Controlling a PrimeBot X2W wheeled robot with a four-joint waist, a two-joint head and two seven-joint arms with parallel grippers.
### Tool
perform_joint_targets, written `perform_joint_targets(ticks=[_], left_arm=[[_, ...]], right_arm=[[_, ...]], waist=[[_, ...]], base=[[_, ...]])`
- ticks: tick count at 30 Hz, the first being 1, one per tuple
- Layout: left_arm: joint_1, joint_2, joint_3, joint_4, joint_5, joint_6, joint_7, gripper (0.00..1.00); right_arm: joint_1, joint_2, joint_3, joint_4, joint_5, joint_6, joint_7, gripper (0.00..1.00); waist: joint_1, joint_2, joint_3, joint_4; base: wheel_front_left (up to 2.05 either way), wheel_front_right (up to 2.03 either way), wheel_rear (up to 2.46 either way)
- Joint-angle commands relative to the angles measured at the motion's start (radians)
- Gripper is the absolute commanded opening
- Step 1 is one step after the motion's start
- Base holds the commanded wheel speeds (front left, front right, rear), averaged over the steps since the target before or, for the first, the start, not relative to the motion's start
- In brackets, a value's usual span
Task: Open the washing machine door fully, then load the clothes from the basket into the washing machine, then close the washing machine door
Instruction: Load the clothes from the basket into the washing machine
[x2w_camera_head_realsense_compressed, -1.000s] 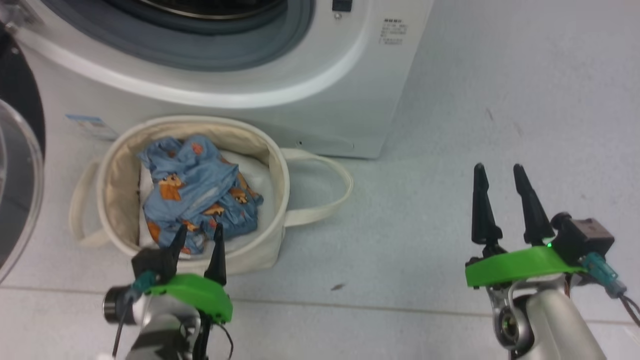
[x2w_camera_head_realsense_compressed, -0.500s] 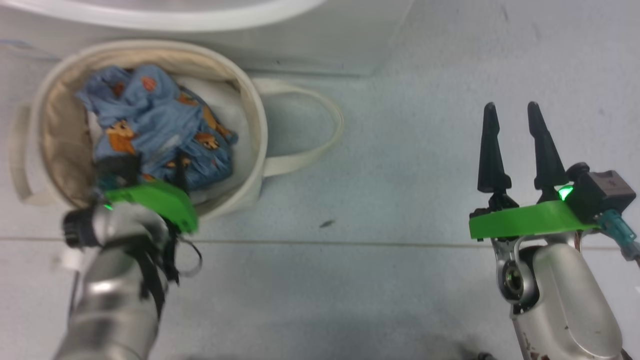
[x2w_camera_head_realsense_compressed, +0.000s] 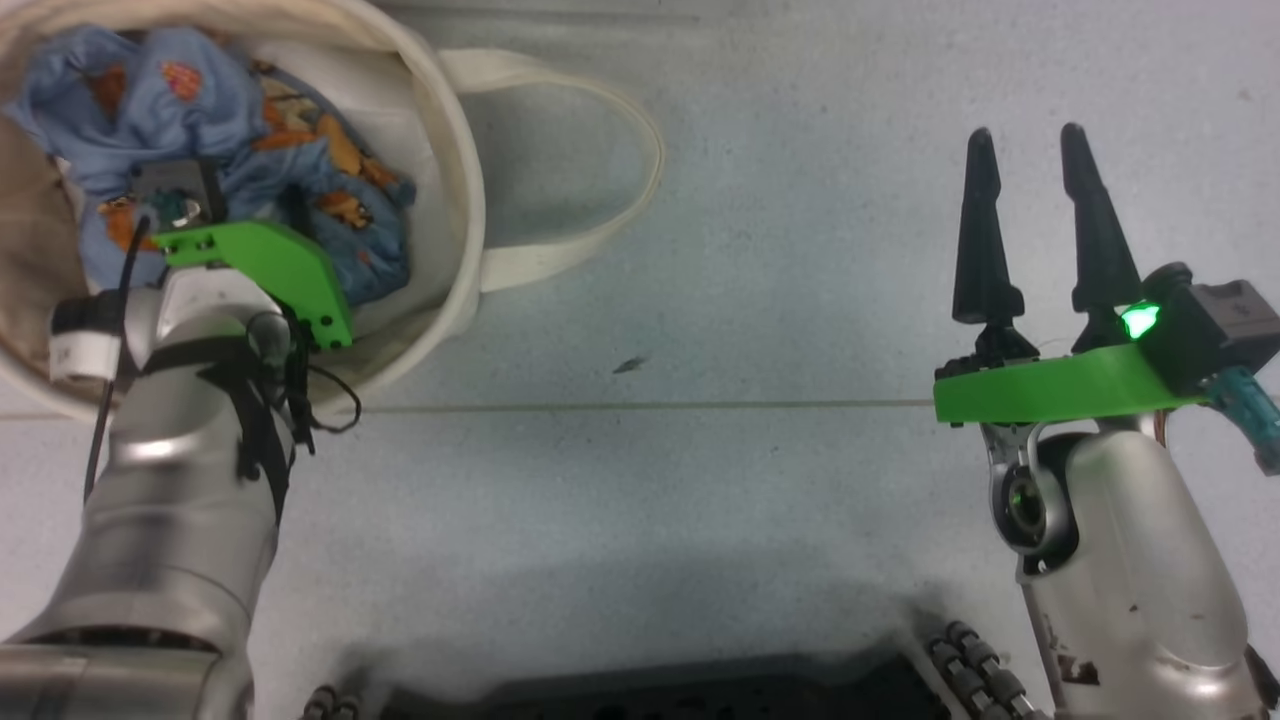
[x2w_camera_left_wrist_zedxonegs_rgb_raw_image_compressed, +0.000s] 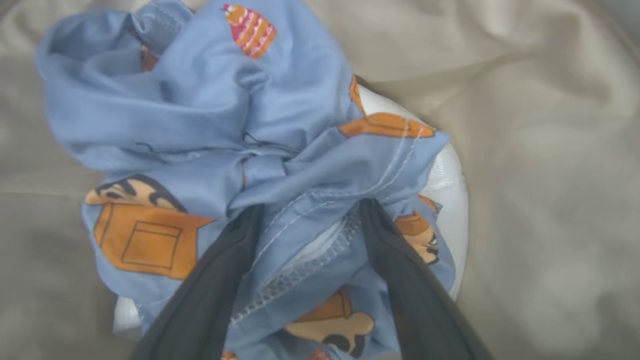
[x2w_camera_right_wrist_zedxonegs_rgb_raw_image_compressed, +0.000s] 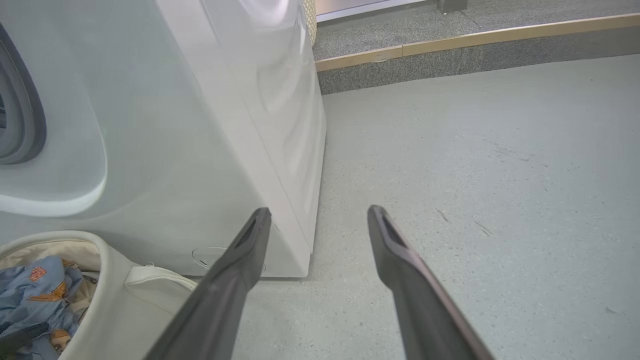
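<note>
grey floor (x2w_camera_head_realsense_compressed: 750, 250) stretches round the spread right claw (x2w_camera_head_realsense_compressed: 1026, 133) — left claw (x2w_camera_left_wrist_zedxonegs_rgb_raw_image_compressed: 312, 206), parted, straddles clothes (x2w_camera_left_wrist_zedxonegs_rgb_raw_image_compressed: 200, 110) inside the basket (x2w_camera_head_realsense_compressed: 465, 150).

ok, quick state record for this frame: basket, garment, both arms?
basket: cream canvas tub, on the floor at the front of the washing machine
garment: blue, cartoon print, crumpled in basket on its white bottom
left gripper: down in basket, jaws open, straddling a garment fold
right gripper: jaws open, empty, above floor
stage: garment not yet gripped
</note>
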Motion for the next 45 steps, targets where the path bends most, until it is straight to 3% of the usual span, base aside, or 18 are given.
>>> perform_joint_targets(ticks=[1,5,10,11,12,14,19,25,30,34,45], left_arm=[[-0.008,0.050,0.014,-0.005,0.002,0.038,0.027,1.00],[-0.032,0.049,-0.028,-0.003,0.035,0.059,0.135,1.00],[-0.049,0.047,-0.028,-0.002,0.021,0.057,0.192,1.00],[-0.049,0.043,-0.021,-0.002,0.010,0.051,0.206,0.74],[-0.045,0.041,-0.011,-0.002,-0.004,0.043,0.223,0.00],[-0.042,0.039,-0.001,-0.002,-0.020,0.032,0.230,0.00],[-0.025,0.042,0.009,-0.002,-0.038,0.025,0.096,0.00],[0.029,0.042,0.029,-0.002,-0.073,-0.031,-0.075,0.00],[0.082,0.047,0.061,-0.036,-0.109,-0.078,-0.148,0.00],[0.174,0.041,0.115,-0.252,-0.121,-0.114,-0.152,0.00],[0.489,-0.021,0.249,-0.779,0.015,-0.176,-0.153,0.00]], right_arm=[[0.012,0.004,0.023,-0.035,-0.009,0.000,-0.012,1.00],[0.004,0.004,0.026,-0.030,-0.018,0.000,-0.012,1.00],[-0.001,0.004,0.041,-0.032,-0.027,0.000,-0.012,1.00],[-0.001,0.004,0.042,-0.031,-0.029,0.000,-0.012,1.00],[-0.002,0.004,0.043,-0.030,-0.031,0.000,-0.012,1.00],[-0.005,0.004,0.043,-0.029,-0.036,0.000,-0.012,1.00],[-0.008,0.004,0.052,-0.024,-0.039,0.000,-0.012,1.00],[0.001,0.004,0.063,-0.007,-0.031,0.000,-0.012,1.00],[0.020,0.004,0.073,0.012,-0.020,0.000,-0.012,1.00],[0.038,0.004,0.072,0.035,-0.009,0.000,-0.012,1.00],[0.098,0.004,0.075,0.061,0.021,0.000,-0.012,1.00]], waist=[[-0.0001,0.0001,0.029,-0.003],[-0.0001,0.0001,0.058,-0.001],[-0.0001,0.0001,0.082,0.002],[-0.0001,0.0001,0.084,0.003],[-0.0001,0.0001,0.085,0.004],[-0.0001,0.0001,0.084,0.006],[-0.0001,0.0001,0.052,0.021],[-0.0001,0.0001,-0.030,0.039],[-0.0001,0.0001,-0.116,0.055],[-0.0001,0.0001,-0.182,0.069],[-0.0001,0.0001,-0.354,0.092]], base=[[0.00,0.00,0.00],[0.00,0.00,0.00],[0.00,0.00,0.00],[0.00,0.00,0.00],[0.00,0.00,0.00],[0.00,0.00,0.00],[0.00,0.00,0.00],[0.00,0.00,0.00],[0.00,0.00,0.00],[0.00,0.00,0.00],[0.00,0.00,0.00]])
